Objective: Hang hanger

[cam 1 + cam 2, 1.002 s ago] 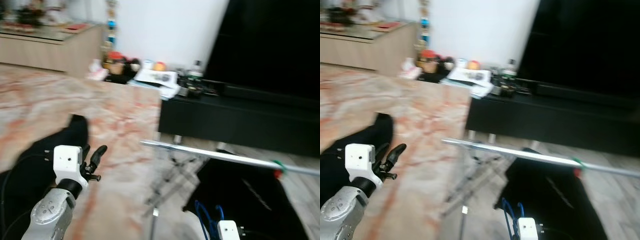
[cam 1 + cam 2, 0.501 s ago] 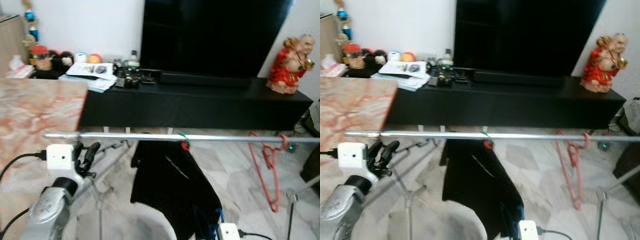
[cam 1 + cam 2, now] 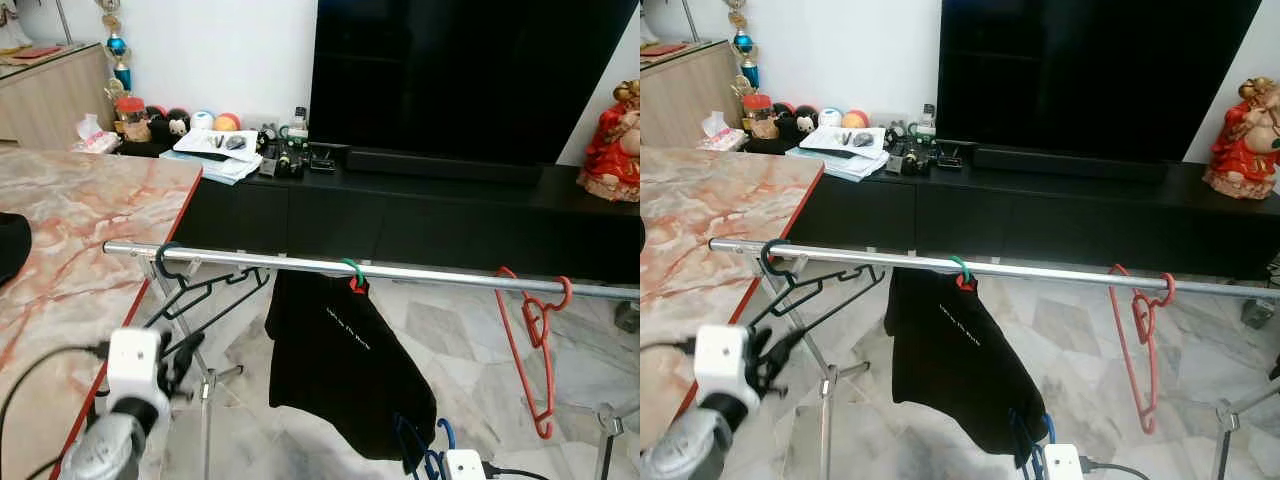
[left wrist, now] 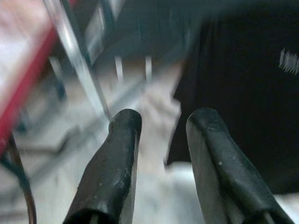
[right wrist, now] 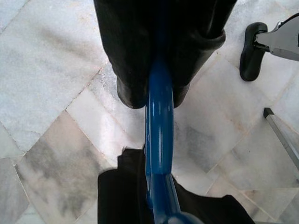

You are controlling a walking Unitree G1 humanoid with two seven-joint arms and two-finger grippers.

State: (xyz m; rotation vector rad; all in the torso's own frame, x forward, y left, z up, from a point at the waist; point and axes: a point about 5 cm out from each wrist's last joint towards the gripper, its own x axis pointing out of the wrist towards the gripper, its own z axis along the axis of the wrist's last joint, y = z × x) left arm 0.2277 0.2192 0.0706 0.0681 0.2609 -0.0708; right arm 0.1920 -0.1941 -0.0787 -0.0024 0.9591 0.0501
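Observation:
A silver rail (image 3: 420,272) runs across in front of me. On it hang a black hanger (image 3: 205,288) at the left end, a black shirt (image 3: 345,365) on a green-hooked hanger in the middle, and a red hanger (image 3: 532,345) at the right. My right gripper (image 5: 156,123) is low, below the shirt, shut on a blue hanger (image 5: 159,140) whose loops show at the shirt's hem (image 3: 420,452). My left gripper (image 3: 183,352) stands open and empty beside the rack's left leg, its fingers (image 4: 121,154) apart.
A marble table (image 3: 90,215) with a red edge lies close on my left. Behind the rail stand a black TV console (image 3: 430,215), a large TV (image 3: 460,75) and a red figurine (image 3: 615,140). The rack's legs (image 3: 205,395) spread over the tiled floor.
The whole view has swung from the marble table to face the rack squarely and has sharpened. My left gripper now sits lower in the picture. The right gripper still holds the blue hanger.

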